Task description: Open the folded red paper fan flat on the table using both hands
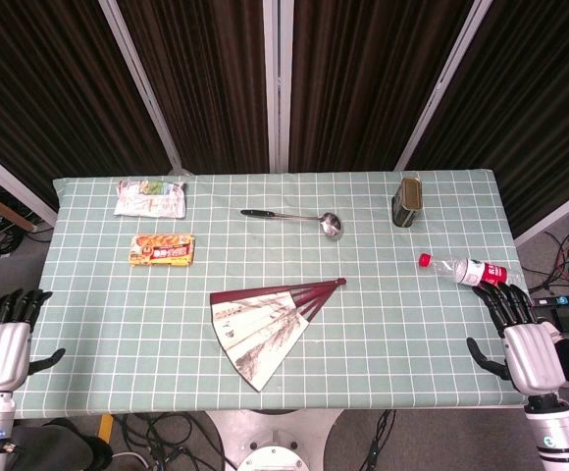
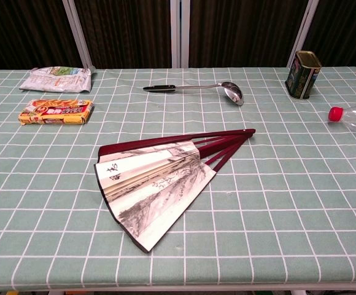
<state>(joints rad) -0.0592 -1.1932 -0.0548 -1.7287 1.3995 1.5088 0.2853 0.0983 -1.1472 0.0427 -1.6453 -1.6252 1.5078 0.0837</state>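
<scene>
The paper fan (image 1: 265,324) lies on the green checked tablecloth near the front middle, partly spread, with dark red ribs meeting at a pivot on its right and a pale painted leaf; the chest view shows the fan (image 2: 156,181) the same way. My left hand (image 1: 2,339) hangs at the table's left edge, fingers apart, holding nothing. At the right edge, my right hand (image 1: 520,339) is likewise empty with fingers apart. Both hands are far from the fan and appear only in the head view.
A ladle (image 1: 299,218) lies at the back middle. Two snack packets (image 1: 150,197) (image 1: 162,249) sit at the back left. A dark tin (image 1: 407,201) stands at the back right. A plastic bottle (image 1: 466,269) with a red cap lies near my right hand.
</scene>
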